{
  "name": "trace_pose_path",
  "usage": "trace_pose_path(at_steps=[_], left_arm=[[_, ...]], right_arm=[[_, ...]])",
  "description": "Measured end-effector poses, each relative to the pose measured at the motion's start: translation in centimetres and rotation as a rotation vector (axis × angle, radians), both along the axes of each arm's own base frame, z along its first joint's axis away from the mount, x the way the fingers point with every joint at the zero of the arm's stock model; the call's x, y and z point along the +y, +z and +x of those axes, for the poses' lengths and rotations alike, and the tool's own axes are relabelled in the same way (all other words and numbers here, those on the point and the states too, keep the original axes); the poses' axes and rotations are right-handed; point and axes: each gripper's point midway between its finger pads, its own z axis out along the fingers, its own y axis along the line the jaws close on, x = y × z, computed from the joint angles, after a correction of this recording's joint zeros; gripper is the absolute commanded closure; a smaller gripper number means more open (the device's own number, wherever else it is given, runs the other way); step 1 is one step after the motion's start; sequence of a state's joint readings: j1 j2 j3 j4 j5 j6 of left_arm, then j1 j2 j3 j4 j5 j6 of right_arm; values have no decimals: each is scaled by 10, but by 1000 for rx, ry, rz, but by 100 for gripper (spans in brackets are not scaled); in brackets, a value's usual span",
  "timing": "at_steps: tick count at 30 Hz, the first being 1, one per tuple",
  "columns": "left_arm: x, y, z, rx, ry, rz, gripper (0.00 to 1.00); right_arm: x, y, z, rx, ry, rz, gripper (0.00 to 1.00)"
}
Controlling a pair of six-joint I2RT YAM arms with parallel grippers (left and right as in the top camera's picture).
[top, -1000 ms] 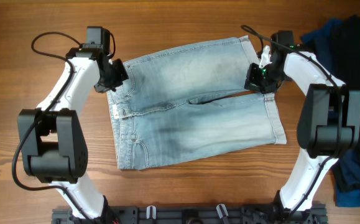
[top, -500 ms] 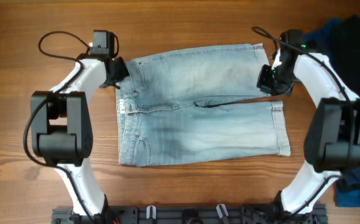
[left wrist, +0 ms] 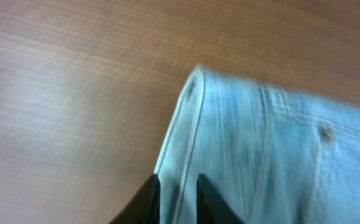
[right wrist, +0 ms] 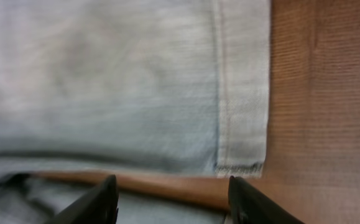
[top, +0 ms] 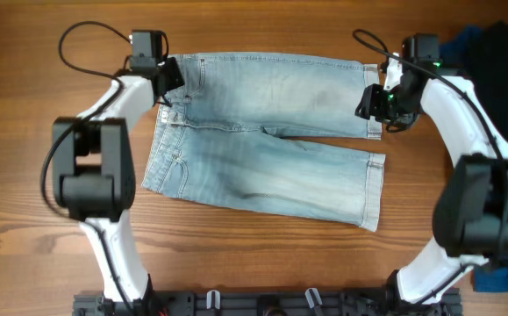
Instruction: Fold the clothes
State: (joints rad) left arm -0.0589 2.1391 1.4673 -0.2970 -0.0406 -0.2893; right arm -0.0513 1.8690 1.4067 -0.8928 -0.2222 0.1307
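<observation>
The clothes [top: 262,149], light blue denim shorts, lie flat on the wooden table with the waistband at the left and both legs pointing right. My left gripper [top: 170,77] is at the far corner of the waistband. In the left wrist view the folded waistband edge [left wrist: 189,118] runs between the narrowly set jaws of the left gripper [left wrist: 178,179]. My right gripper [top: 369,103] hovers at the cuff of the far leg. Seen from the right wrist, the right gripper [right wrist: 172,182] is open, with the cuff [right wrist: 242,93] just beyond it and bare wood between its fingers.
A pile of dark garments [top: 495,53] lies at the far right, with blue cloth [top: 499,263] near the right front corner. A black rail [top: 262,303] runs along the table's front edge. Bare wood [top: 254,254] shows in front of the shorts.
The left arm pulled the waistband end of the shorts toward the far edge. The right gripper opened and let go of the cuff. The near leg now slants toward the front right.
</observation>
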Motion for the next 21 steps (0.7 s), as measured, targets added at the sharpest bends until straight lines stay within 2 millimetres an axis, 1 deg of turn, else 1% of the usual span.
trace_pose_path(at_steps=[1, 2, 3, 4, 5, 6, 7, 8, 9, 10, 11, 13, 15, 16, 17, 19, 21], left_arm=[[0, 21, -9, 8, 7, -5, 89], [2, 61, -32, 31, 27, -17, 96], [3, 103, -52, 21, 53, -37, 96], [2, 135, -79, 39, 68, -59, 96], [0, 148, -97, 63, 65, -80, 96], [-5, 151, -113, 108, 58, -107, 96], [-11, 146, -128, 168, 45, -140, 96], [-19, 122, -139, 263, 32, -176, 96], [-21, 109, -144, 306, 29, -184, 96], [-24, 82, -158, 394, 28, -194, 96], [-26, 59, -172, 473, 31, -199, 95], [-28, 28, -194, 576, 35, -201, 94], [-27, 2, -220, 676, 45, -199, 94], [-27, -7, -229, 704, 48, -197, 94], [-26, -13, -235, 718, 50, -196, 94], [-26, -20, -241, 725, 51, -195, 94], [-25, -27, -252, 754, 55, -193, 96]], right_arm=[[3, 14, -10, 4, 6, 13, 68], [6, 33, -32, 33, 13, 26, 90], [10, 49, -45, 34, 22, 42, 96], [15, 58, -57, 49, 33, 62, 96], [21, 58, -60, 53, 47, 77, 96], [29, 54, -61, 54, 65, 100, 96], [44, 41, -71, 87, 99, 129, 96], [55, 28, -79, 111, 124, 145, 96], [62, 16, -79, 101, 136, 153, 96], [69, -1, -84, 107, 143, 162, 96], [72, -14, -87, 105, 139, 170, 96], [73, -37, -88, 87, 121, 178, 96], [73, -54, -94, 91, 101, 180, 96], [70, -60, -94, 97, 79, 170, 96], [67, -66, -90, 94, 58, 152, 96], [63, -76, -83, 90, 20, 127, 96], [62, -80, -77, 84, -7, 128, 96]])
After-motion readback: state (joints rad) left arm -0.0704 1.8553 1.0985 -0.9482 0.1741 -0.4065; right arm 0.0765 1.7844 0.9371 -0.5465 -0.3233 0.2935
